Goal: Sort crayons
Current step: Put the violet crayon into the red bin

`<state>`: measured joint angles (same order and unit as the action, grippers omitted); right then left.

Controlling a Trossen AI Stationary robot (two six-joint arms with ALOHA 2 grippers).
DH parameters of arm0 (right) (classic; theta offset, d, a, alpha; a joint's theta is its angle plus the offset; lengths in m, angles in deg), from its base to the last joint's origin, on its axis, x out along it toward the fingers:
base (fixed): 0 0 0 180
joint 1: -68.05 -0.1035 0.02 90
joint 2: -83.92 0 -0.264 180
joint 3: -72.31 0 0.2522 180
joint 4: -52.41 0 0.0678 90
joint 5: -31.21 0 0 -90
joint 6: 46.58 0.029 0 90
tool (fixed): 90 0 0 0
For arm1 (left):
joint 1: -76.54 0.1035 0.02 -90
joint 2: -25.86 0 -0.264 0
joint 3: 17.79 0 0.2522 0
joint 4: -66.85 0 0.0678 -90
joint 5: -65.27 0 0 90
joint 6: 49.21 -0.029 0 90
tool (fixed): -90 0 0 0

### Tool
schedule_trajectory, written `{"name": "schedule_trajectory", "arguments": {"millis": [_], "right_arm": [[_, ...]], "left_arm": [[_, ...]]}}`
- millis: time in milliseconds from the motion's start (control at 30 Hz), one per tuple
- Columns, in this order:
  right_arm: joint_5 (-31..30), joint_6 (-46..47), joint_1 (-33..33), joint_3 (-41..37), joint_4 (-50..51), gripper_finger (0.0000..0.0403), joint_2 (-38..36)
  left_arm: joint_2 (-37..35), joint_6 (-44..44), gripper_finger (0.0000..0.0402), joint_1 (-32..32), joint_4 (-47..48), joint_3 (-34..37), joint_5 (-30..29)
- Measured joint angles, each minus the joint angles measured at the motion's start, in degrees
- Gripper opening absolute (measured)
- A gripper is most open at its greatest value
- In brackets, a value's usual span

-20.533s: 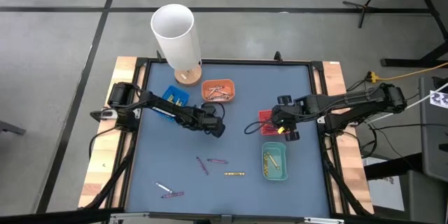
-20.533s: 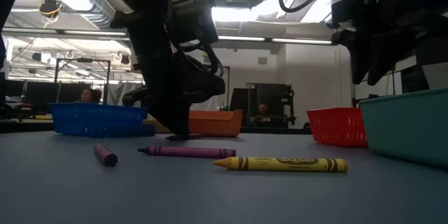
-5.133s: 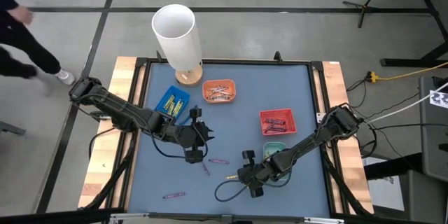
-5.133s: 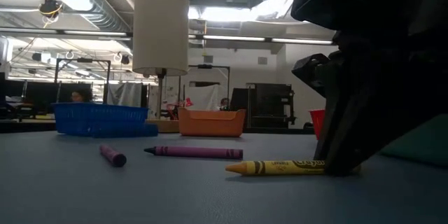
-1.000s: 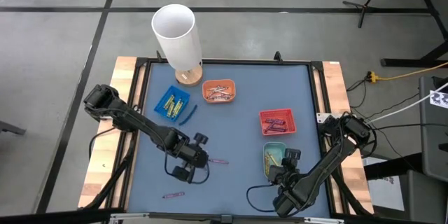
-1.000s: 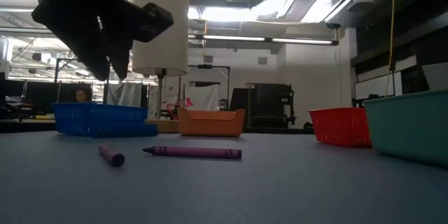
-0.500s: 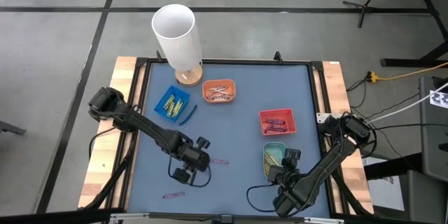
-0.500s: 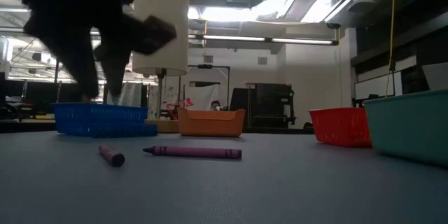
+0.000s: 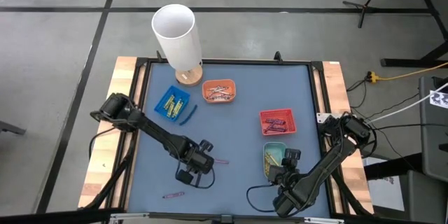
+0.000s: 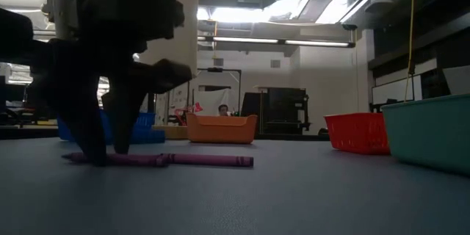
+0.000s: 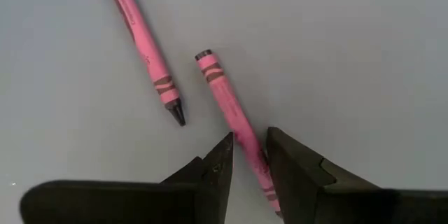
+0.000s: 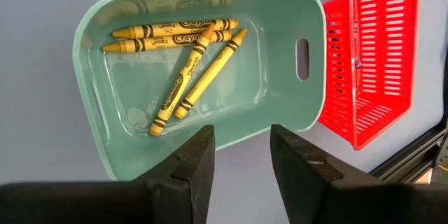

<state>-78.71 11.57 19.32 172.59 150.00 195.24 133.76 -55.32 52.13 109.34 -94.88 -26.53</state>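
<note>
Left wrist view: I see left gripper [image 11: 246,155] down at mat, fingers narrowly apart astride magenta crayon [image 11: 233,116], not pinched. Right gripper [image 12: 239,155] open above green tray [image 12: 297,112] of yellow crayons [image 12: 179,38].

Left gripper [image 9: 187,171] points down at mid-table, fingers [image 11: 213,171] parted; right gripper [image 9: 286,159] hovers at the near right, fingers [image 12: 192,164] apart.

Left pincer [image 10: 103,158] tips astride magenta crayon [image 10: 209,160], orange tray [image 10: 221,128] behind
</note>
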Motion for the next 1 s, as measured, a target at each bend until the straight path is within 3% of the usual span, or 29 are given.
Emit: {"name": "schedule_trajectory", "arguments": {"millis": [333,700,1000], "right_arm": [[0.0,0.0,0.0,0.0,-0.2,0.0138,0.0],[0.0,-1.4,0.0,0.0,0.8,0.0138,0.0],[-2.2,-3.2,0.0,0.0,6.1,0.0138,-2.7]], "left_arm": [[0.0,1.5,0.0078,0.3,-0.1,0.0,0.2],[0.0,1.5,0.0008,0.3,-0.3,0.1,0.0],[-1.0,1.6,0.0005,0.3,-0.9,0.2,-0.2]]}}
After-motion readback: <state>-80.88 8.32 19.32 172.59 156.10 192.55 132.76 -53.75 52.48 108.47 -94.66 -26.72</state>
